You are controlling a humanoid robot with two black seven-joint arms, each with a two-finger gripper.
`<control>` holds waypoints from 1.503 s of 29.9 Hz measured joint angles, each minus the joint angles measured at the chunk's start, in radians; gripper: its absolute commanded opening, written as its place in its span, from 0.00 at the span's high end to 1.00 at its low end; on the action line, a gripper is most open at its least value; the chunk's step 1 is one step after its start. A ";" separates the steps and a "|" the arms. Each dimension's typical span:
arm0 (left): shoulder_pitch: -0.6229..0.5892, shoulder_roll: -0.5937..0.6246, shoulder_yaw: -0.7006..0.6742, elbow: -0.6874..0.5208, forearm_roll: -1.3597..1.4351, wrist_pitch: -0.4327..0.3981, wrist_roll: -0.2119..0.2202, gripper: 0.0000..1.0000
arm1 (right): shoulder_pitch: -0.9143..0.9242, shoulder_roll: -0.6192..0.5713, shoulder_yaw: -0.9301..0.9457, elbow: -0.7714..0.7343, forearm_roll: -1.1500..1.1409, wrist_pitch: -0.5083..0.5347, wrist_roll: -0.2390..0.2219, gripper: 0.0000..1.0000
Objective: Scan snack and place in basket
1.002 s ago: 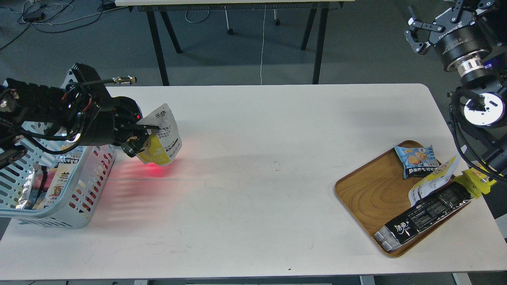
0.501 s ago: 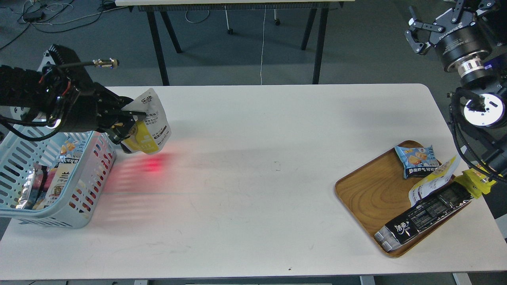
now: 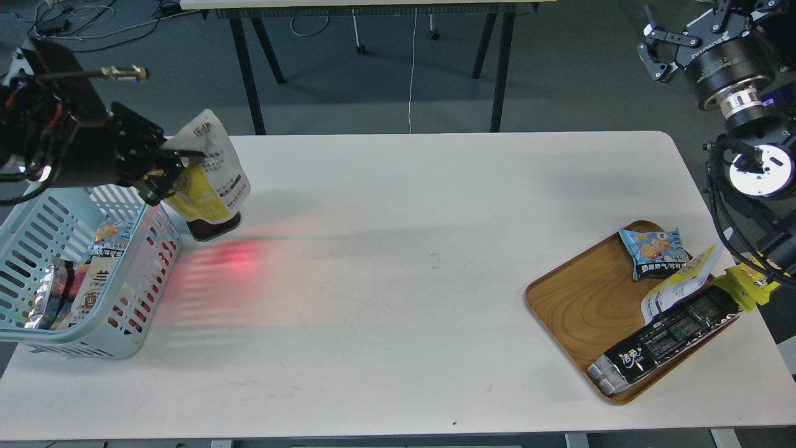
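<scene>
1. At the far left of the table (image 3: 404,249), the left gripper (image 3: 171,168) is pinching the snack (image 3: 208,180), holding it above the table just right of the basket (image 3: 140,292).
2. At the far right, the right gripper (image 3: 662,53) is hanging with fingers spread, gripping nothing.

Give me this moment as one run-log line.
left gripper: shut on snack | snack: airborne beside basket rim, not in | right gripper: open, idle

left arm: enters at far left, reaching rightward, raised off the surface | left gripper (image 3: 169,167): fingers clamped on the snack (image 3: 208,174) | right arm: far right edge, raised | right gripper (image 3: 660,45): fingers spread apart, holding nothing
</scene>
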 measured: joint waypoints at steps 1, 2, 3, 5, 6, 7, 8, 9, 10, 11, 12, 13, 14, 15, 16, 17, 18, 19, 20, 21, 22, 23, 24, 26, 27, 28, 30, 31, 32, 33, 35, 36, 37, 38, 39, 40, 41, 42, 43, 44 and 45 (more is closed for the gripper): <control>-0.001 0.024 -0.021 0.006 0.000 0.000 0.000 0.99 | 0.000 0.000 0.000 0.000 0.000 0.000 0.000 0.02; -0.001 0.046 -0.035 0.013 0.000 0.000 0.000 0.99 | 0.000 0.000 0.000 -0.001 0.000 0.000 0.000 0.02; -0.001 0.071 -0.045 0.026 0.000 0.000 0.000 0.99 | 0.000 0.000 0.000 -0.001 0.000 0.000 0.000 0.02; -0.001 0.117 -0.052 0.057 0.000 0.000 0.000 0.99 | 0.000 0.001 -0.001 -0.002 0.000 0.000 0.000 0.02; 0.000 0.136 -0.052 0.070 0.000 0.000 0.000 0.99 | 0.000 0.002 -0.001 -0.002 0.000 0.000 0.000 0.02; 0.003 0.154 -0.052 0.087 0.000 0.000 0.000 0.99 | 0.000 0.004 -0.001 -0.002 0.000 0.000 0.000 0.02; 0.006 0.169 -0.049 0.101 0.000 0.000 0.000 0.99 | 0.000 0.007 -0.001 -0.002 0.000 0.000 0.000 0.02; 0.010 0.181 -0.040 0.118 0.000 0.000 0.000 0.99 | 0.000 0.009 -0.001 -0.002 0.000 0.000 0.000 0.02; 0.011 0.190 -0.027 0.133 0.000 0.000 0.000 0.99 | 0.000 0.011 -0.001 -0.003 0.000 0.000 0.000 0.02; 0.012 0.198 -0.009 0.146 -0.002 0.000 0.000 0.99 | 0.000 0.011 -0.001 -0.003 0.000 0.000 0.000 0.02; 0.012 0.205 0.010 0.155 -0.010 0.000 0.000 0.99 | 0.000 0.012 -0.002 -0.004 0.000 0.000 0.000 0.02; 0.013 0.212 0.037 0.162 -0.020 0.000 0.000 0.99 | 0.000 0.012 -0.002 -0.004 -0.001 0.000 0.000 0.02; 0.013 0.218 0.068 0.165 -0.030 0.000 0.000 0.99 | 0.000 0.012 -0.002 -0.004 -0.001 0.000 0.000 0.02; 0.013 0.222 0.095 0.167 -0.035 0.000 0.000 0.99 | 0.000 0.012 -0.003 -0.004 -0.001 0.000 0.000 0.02; 0.013 0.225 0.128 0.168 -0.039 0.000 0.000 0.99 | 0.000 0.012 -0.003 -0.005 -0.001 0.000 0.000 0.02; 0.013 0.226 0.163 0.168 -0.041 0.004 0.000 0.99 | 0.001 0.011 -0.003 -0.005 -0.001 0.000 0.000 0.02; 0.013 0.227 0.191 0.167 -0.042 0.014 0.000 0.99 | 0.001 0.010 -0.003 -0.005 -0.001 0.000 0.000 0.02; 0.013 0.227 0.221 0.166 -0.043 0.029 0.000 0.99 | 0.003 0.007 -0.003 -0.005 -0.002 0.000 0.000 0.02; 0.013 0.227 0.247 0.164 -0.043 0.045 0.000 0.99 | 0.004 0.005 -0.002 -0.005 -0.002 0.000 0.000 0.02; 0.013 0.227 0.265 0.162 -0.044 0.057 0.000 0.99 | 0.005 0.003 -0.002 -0.005 -0.002 0.000 0.000 0.02; 0.013 0.224 0.280 0.161 -0.045 0.068 0.000 0.98 | 0.007 0.002 -0.002 -0.005 -0.002 0.000 0.000 0.02; 0.013 0.219 0.289 0.159 -0.045 0.075 0.000 0.98 | 0.009 0.001 -0.002 -0.005 -0.001 0.000 0.000 0.02; 0.013 0.212 0.294 0.158 -0.046 0.078 0.000 0.98 | 0.010 0.000 -0.002 -0.005 -0.002 0.000 0.000 0.02; 0.013 0.196 0.297 0.154 -0.047 0.081 0.000 0.97 | 0.011 0.000 -0.003 -0.005 -0.002 0.000 0.000 0.02; 0.013 0.189 0.297 0.152 -0.048 0.082 0.000 0.95 | 0.012 0.000 -0.003 -0.005 -0.002 0.000 0.000 0.02; 0.013 0.184 0.297 0.150 -0.050 0.082 0.000 0.92 | 0.012 0.000 -0.003 -0.005 -0.002 0.000 0.000 0.02; 0.013 0.174 0.297 0.148 -0.062 0.084 0.000 0.83 | 0.018 0.000 -0.003 -0.005 -0.002 0.000 0.000 0.02; 0.013 0.170 0.296 0.148 -0.070 0.084 0.000 0.76 | 0.021 0.000 -0.003 -0.005 -0.002 0.000 0.000 0.02; 0.013 0.165 0.295 0.148 -0.086 0.085 0.000 0.68 | 0.022 0.000 -0.003 -0.005 -0.002 0.000 0.000 0.02; 0.013 0.161 0.293 0.147 -0.106 0.087 0.000 0.60 | 0.022 0.000 -0.004 -0.005 -0.002 0.000 0.000 0.02; 0.012 0.154 0.291 0.147 -0.151 0.091 0.000 0.44 | 0.023 0.000 -0.006 -0.005 -0.002 0.000 0.000 0.02; 0.012 0.151 0.291 0.147 -0.197 0.093 0.000 0.30 | 0.023 0.001 -0.006 -0.005 -0.002 0.000 0.000 0.02; 0.012 0.150 0.291 0.148 -0.237 0.094 0.000 0.16 | 0.023 0.001 -0.006 -0.005 -0.003 0.000 0.000 0.02; 0.012 0.149 0.290 0.149 -0.291 0.094 0.000 0.08 | 0.023 0.001 -0.006 -0.005 -0.003 0.000 0.000 0.02; 0.012 0.148 0.290 0.152 -0.352 0.095 0.000 0.04 | 0.024 0.001 -0.006 -0.005 -0.003 0.000 0.000 0.02; 0.012 0.147 0.290 0.155 -0.404 0.095 0.000 0.02 | 0.024 0.000 -0.006 -0.005 -0.003 0.000 0.000 0.02; 0.012 0.144 0.289 0.160 -0.464 0.096 0.000 0.01 | 0.025 0.000 -0.006 -0.005 -0.003 0.000 0.000 0.02; 0.012 0.141 0.288 0.167 -0.524 0.097 0.000 0.01 | 0.025 -0.002 -0.007 -0.005 -0.003 0.000 0.000 0.02; 0.010 0.137 0.288 0.177 -0.573 0.097 0.000 0.01 | 0.025 -0.003 -0.007 -0.005 -0.003 0.000 0.000 0.02; 0.006 0.132 0.286 0.194 -0.625 0.097 0.000 0.01 | 0.026 -0.004 -0.007 -0.006 -0.003 0.000 0.000 0.01; 0.003 0.123 0.284 0.216 -0.672 0.097 0.000 0.01 | 0.026 -0.004 -0.008 -0.007 -0.003 0.000 0.000 0.01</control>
